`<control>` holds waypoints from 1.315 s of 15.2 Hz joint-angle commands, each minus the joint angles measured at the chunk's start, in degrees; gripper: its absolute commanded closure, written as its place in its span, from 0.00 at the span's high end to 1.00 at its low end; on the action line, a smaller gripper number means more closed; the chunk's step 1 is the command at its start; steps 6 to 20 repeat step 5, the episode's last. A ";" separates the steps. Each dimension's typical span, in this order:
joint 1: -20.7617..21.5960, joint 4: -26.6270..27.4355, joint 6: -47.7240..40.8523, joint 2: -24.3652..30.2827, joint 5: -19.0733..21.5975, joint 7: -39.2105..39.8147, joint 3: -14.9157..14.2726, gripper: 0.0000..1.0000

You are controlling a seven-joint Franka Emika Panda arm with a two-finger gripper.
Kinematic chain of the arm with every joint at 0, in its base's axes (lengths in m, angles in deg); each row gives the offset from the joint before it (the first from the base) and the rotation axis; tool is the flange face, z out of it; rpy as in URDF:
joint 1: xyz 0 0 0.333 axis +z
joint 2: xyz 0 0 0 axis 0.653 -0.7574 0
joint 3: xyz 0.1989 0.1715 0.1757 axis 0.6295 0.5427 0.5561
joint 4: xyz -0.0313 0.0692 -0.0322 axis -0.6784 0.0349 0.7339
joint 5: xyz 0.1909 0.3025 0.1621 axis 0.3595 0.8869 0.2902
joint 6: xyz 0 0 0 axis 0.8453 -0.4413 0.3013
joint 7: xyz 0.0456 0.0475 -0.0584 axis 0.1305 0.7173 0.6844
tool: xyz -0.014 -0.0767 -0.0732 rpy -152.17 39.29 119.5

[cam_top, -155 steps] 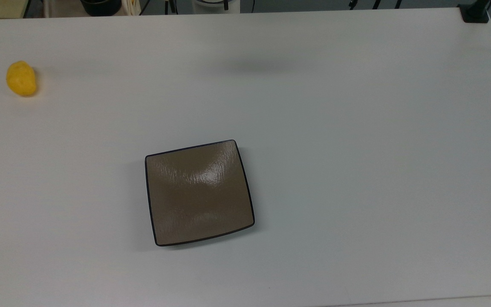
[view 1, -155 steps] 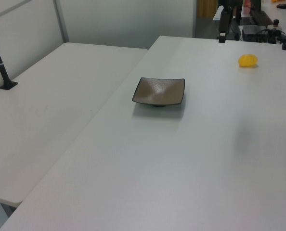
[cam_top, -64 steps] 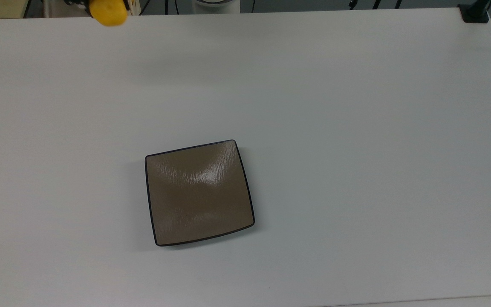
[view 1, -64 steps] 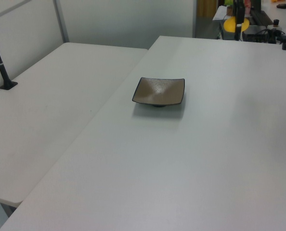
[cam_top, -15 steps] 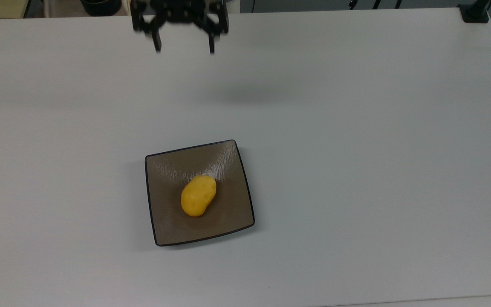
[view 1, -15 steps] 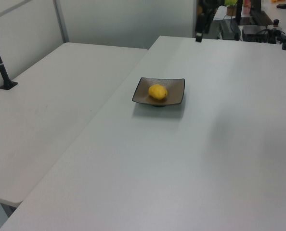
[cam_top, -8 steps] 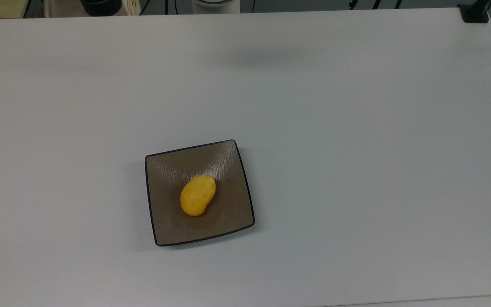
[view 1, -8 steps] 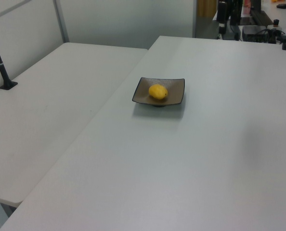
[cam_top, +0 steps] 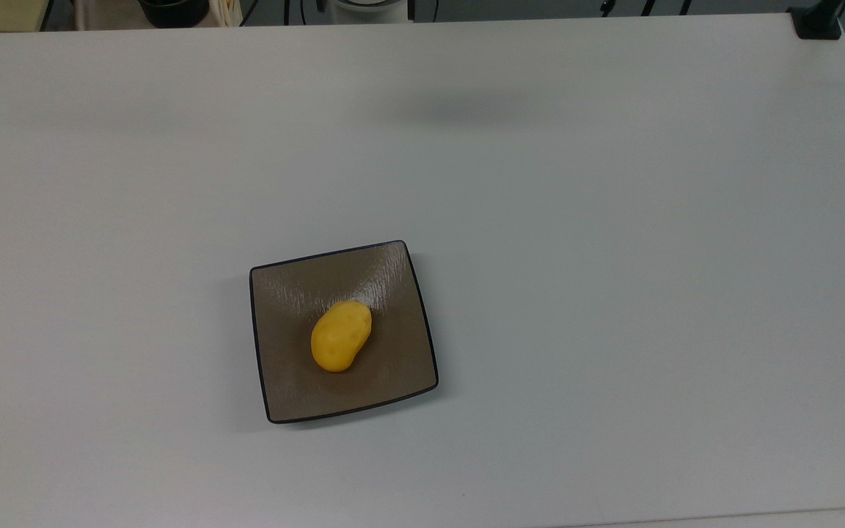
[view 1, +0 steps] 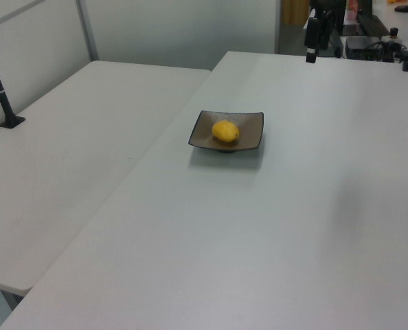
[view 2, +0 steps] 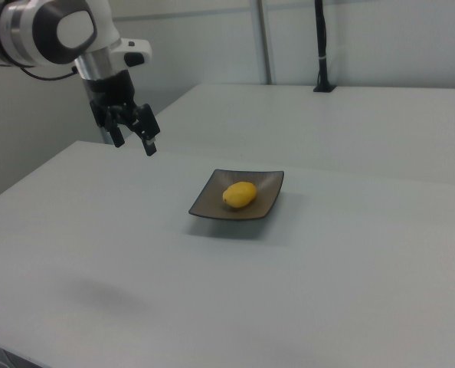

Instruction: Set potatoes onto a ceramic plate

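Since a second ago, the gripper (view 2: 134,140) is being carried up, fingers spread and empty. The potato (cam_top: 340,336) is lying mid-plate (cam_top: 281,400), well apart toward the right view's right, its long axis diagonal.

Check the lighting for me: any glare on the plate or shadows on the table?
Top view: glare streak on the ceramic plate beside the potato, soft shadow patch on the table. Right view: faint shadow lower left; hand open, holding nothing.
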 commanded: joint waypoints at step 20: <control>-0.33 0.73 1.61 -0.48 0.19 6.76 -0.41 1.00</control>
